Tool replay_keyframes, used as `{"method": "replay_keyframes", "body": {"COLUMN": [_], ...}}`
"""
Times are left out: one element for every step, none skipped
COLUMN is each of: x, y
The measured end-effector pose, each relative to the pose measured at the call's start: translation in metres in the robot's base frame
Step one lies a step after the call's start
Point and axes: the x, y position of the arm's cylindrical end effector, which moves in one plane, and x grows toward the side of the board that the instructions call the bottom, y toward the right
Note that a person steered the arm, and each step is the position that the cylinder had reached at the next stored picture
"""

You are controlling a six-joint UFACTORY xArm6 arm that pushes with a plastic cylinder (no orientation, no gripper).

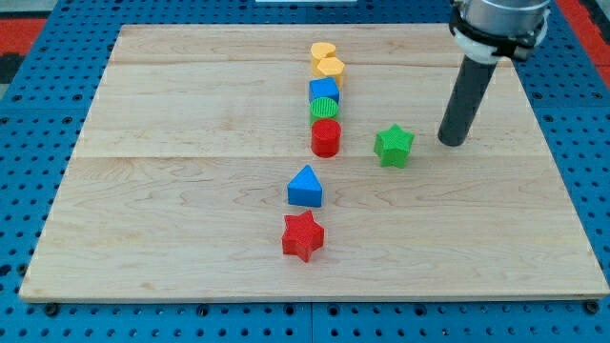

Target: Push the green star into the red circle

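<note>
The green star [393, 146] lies right of the board's middle. The red circle [326, 137], a short red cylinder, stands to its left, a block's width away. My tip [453, 142] rests on the board just right of the green star, with a small gap between them. The rod rises from it toward the view's top right.
A column of blocks runs above the red circle: a green circle [324, 108], a blue block [324, 91], a yellow block [330, 69] and a yellow heart [323, 52]. A blue triangle [305, 187] and a red star [303, 235] lie below. The wooden board [172, 191] sits on a blue pegboard.
</note>
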Motion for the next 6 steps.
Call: {"method": "replay_keyframes", "body": {"x": [0.0, -0.012, -0.004, -0.004, 0.01, 0.033], "y": [-0.044, -0.038, -0.082, -0.108, -0.073, -0.072]}}
